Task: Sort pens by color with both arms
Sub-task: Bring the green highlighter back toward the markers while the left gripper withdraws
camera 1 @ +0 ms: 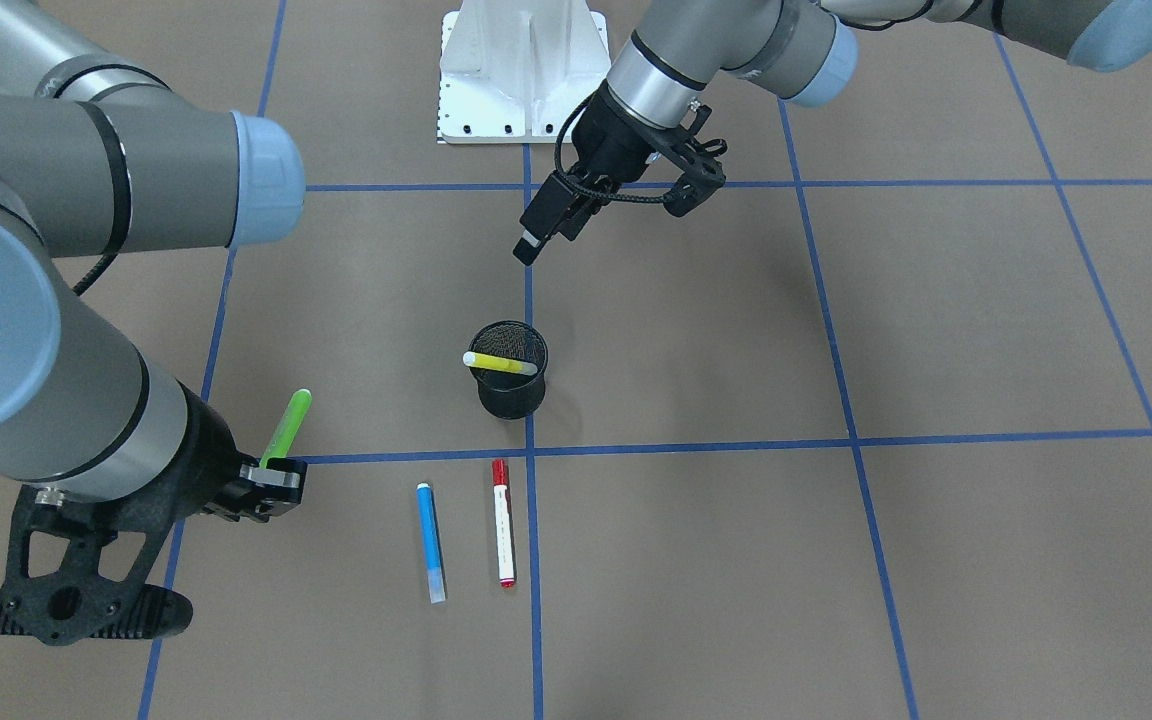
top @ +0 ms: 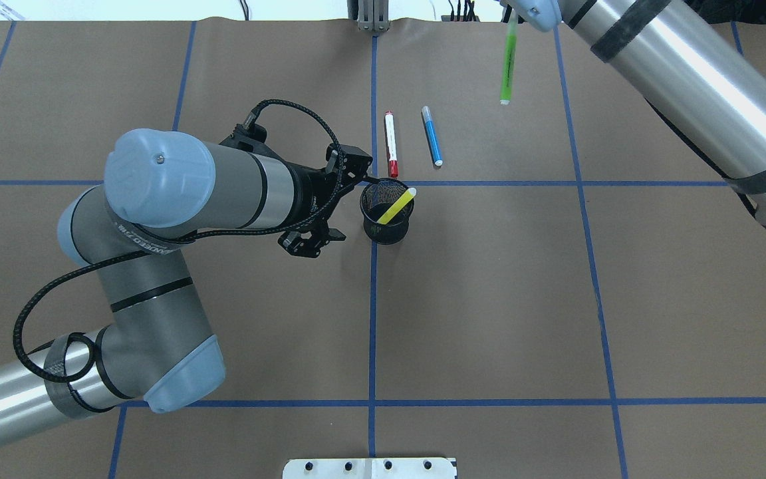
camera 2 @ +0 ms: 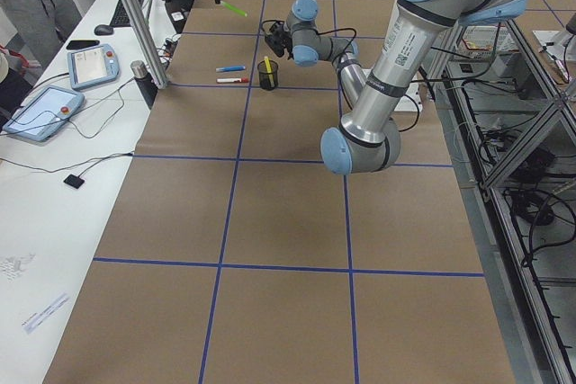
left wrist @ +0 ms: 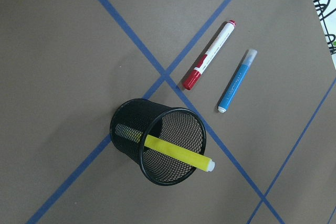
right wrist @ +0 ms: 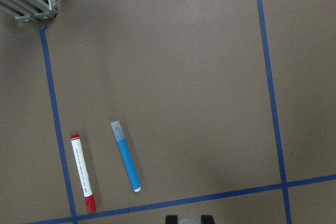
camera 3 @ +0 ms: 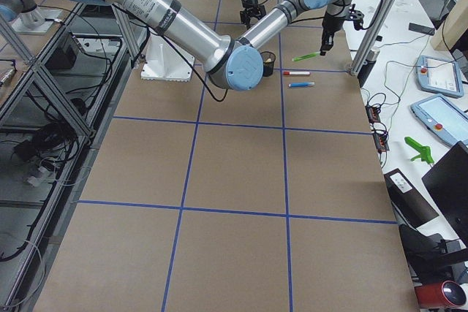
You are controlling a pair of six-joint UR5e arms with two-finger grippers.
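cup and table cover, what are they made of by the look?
Cup: black open wire mesh, probably metal, with a matte finish. The yellow pen shows through its wall. Table cover: brown paper or thin card, matte with no glare, and it ends in a thin sheet edge at the far side. Grid lines: likely blue tape.

First pen [top: 397,206] in the cup [top: 383,233], second pen [top: 391,143] and third pen [top: 431,136] at its twelve, my left claw [camera 1: 548,238] at ten.
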